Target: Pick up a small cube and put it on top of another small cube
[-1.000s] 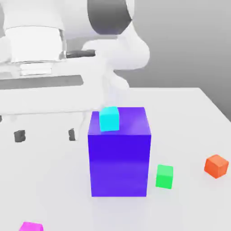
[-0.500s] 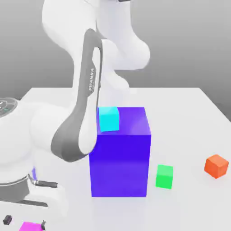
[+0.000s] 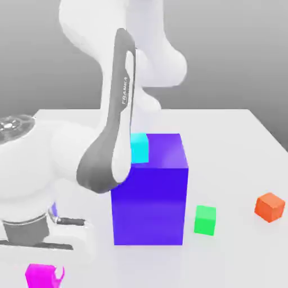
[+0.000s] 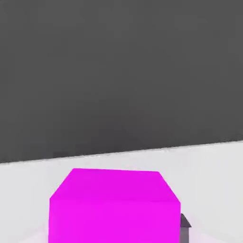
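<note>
Down low, gripper state unclear around magenta cube, near table front edge, blue block well apart

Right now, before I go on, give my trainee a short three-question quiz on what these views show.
1. True or false: the cyan cube sits on top of the big blue-purple block.
2. Which cube lies nearest the arm's hand in the exterior view? A) green cube B) orange cube C) magenta cube
3. Fill in: on the table, the green cube lies between the blue-purple block and the ______ cube.

Key: 1 true; 2 C, and the hand view has the magenta cube close before the camera; 3 orange.
</note>
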### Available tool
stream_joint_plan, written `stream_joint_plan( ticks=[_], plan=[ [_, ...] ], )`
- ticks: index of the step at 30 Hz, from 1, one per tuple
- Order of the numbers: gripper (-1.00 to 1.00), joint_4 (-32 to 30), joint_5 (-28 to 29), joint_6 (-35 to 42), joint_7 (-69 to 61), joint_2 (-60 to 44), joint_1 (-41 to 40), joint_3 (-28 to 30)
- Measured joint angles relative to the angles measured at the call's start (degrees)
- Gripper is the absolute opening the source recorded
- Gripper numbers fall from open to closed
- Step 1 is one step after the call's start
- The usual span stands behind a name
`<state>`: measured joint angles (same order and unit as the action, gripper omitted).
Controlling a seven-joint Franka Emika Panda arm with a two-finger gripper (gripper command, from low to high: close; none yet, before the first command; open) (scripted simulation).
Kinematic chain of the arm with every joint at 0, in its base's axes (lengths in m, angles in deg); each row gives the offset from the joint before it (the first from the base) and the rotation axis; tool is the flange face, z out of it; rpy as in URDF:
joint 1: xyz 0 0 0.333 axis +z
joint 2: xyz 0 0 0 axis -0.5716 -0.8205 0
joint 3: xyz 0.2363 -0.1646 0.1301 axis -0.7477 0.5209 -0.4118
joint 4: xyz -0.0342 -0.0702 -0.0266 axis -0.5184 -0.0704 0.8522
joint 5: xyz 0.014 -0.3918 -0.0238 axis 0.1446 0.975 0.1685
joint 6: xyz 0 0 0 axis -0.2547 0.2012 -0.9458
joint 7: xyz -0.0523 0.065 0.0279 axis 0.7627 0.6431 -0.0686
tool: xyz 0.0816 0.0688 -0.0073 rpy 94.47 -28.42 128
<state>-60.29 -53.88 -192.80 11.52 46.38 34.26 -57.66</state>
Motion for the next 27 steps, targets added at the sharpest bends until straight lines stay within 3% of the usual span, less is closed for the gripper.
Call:
stream_joint_plan(
  ticks=[7, 12, 17, 24, 25, 27],
  plan=[
    [-1.00, -14.30, 10.68, -3.64, -5.34, 12.92, 10.79, -8.10],
    [-1.00, -24.74, 14.03, -5.84, -12.30, 22.24, 21.29, -12.36],
    [-1.00, -32.57, 8.47, -5.03, -25.43, 28.72, 26.42, -11.34],
    [-1.00, -32.74, 7.15, -16.80, -27.85, 16.83, 27.25, -11.24],
    [1.00, -32.70, 7.19, -17.91, -27.82, 15.67, 27.21, -11.24],
    [1.00, -32.70, 7.19, -17.90, -27.82, 15.67, 27.24, -11.24]
  ],
)
